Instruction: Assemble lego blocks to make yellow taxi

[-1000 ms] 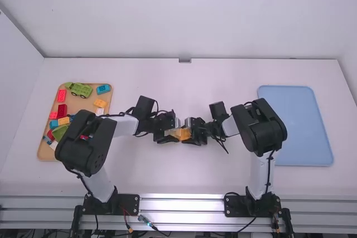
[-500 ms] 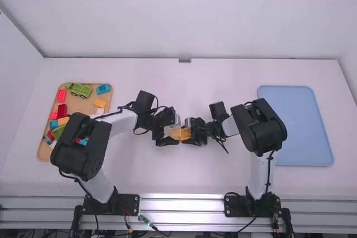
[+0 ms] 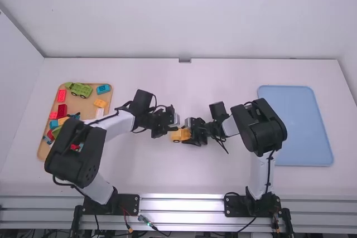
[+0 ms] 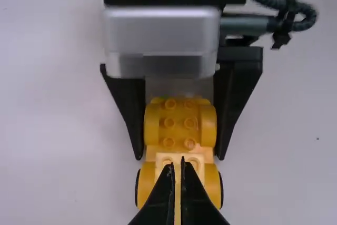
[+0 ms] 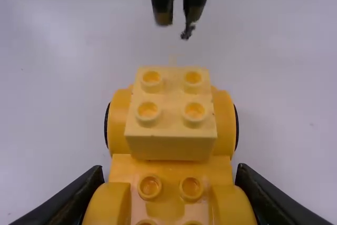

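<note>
We judge the pale yellow block [image 5: 171, 147] placed on the chassis [image 5: 170, 169] our right jaws clamp; our empty left jaws, now shut, should fetch another piece next.

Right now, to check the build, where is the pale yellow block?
In the right wrist view, the pale yellow block sits on the yellow car base, between two rounded fenders, at the end nearer the left end effector.

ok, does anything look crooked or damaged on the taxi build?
Nothing stands out. The pale yellow block looks square on the yellow chassis, between the fenders, with no visible damage. The right gripper grips the chassis from both sides, without visible skew.
</note>
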Controlling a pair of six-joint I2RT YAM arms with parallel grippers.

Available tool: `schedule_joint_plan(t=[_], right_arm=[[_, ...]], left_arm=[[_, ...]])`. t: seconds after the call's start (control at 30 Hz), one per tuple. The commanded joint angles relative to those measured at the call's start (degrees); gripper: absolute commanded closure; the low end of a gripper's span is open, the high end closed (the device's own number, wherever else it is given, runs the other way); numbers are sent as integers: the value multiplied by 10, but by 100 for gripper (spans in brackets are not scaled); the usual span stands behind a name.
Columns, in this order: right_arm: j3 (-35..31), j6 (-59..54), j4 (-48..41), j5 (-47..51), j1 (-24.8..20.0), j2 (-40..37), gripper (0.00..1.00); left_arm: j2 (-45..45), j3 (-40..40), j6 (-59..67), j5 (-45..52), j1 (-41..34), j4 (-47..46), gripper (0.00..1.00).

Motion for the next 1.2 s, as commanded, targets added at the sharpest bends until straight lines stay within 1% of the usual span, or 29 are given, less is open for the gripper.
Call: schedule_joint_plan(t=[0.0, 0.07, 0.17, 0.47, 0.63, 0.9, 1.0, 1.07, 1.17], right_arm=[[-4, 1, -9, 46, -2, 8, 37], [-4, 1, -9, 45, -2, 8, 37], [-4, 1, -9, 44, -2, 8, 37], [-4, 1, -9, 45, -2, 8, 37], [-4, 1, -8, 45, -2, 8, 37], [-4, 1, -7, 46, -2, 8, 36], [-4, 1, -6, 46, -2, 8, 36], [-4, 1, -6, 45, -2, 8, 36], [-4, 1, -6, 46, -2, 8, 36]], left_arm=[[10, -22, -47, -11, -1, 28, 98], [20, -37, -60, 3, -1, 66, 98], [35, -40, -60, 10, -1, 85, 98], [67, -39, -85, 6, -2, 87, 98], [83, -39, -84, 2, -17, 85, 98], [98, -39, -86, -29, -23, 72, 98], [98, -39, -101, -60, -23, 66, 98], [98, -40, -122, -97, -23, 66, 98], [98, -43, -124, -99, -23, 68, 98]])
